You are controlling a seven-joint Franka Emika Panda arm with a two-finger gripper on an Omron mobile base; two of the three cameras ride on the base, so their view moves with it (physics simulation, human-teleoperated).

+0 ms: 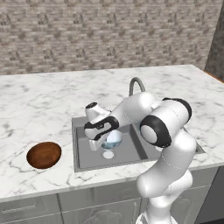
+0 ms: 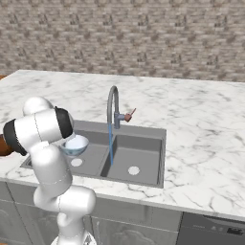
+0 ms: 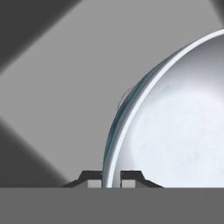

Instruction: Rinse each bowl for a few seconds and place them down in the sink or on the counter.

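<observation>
My gripper [image 3: 111, 177] is shut on the rim of the pale blue-white bowl [image 3: 175, 127], one fingertip on each side of the rim. It holds that bowl [image 1: 114, 140] a little above the floor of the sink's left basin [image 1: 87, 151]. From the other side the bowl [image 2: 75, 144] shows just right of my arm. The dark reddish-brown bowl [image 1: 43, 155] rests on the counter [image 1: 39, 105] left of the sink. Water runs in a thin blue stream [image 2: 111, 143] from the gooseneck tap [image 2: 113, 107] into the sink's right basin, right of the held bowl.
The right basin [image 2: 136, 160] has a round drain [image 2: 134, 170]. Another drain [image 1: 108, 154] lies under the held bowl. The tap's handle [image 2: 129, 115] sticks out to the right. A brick wall [image 1: 109, 30] backs the counter. Grey drawers [image 1: 30, 209] run below.
</observation>
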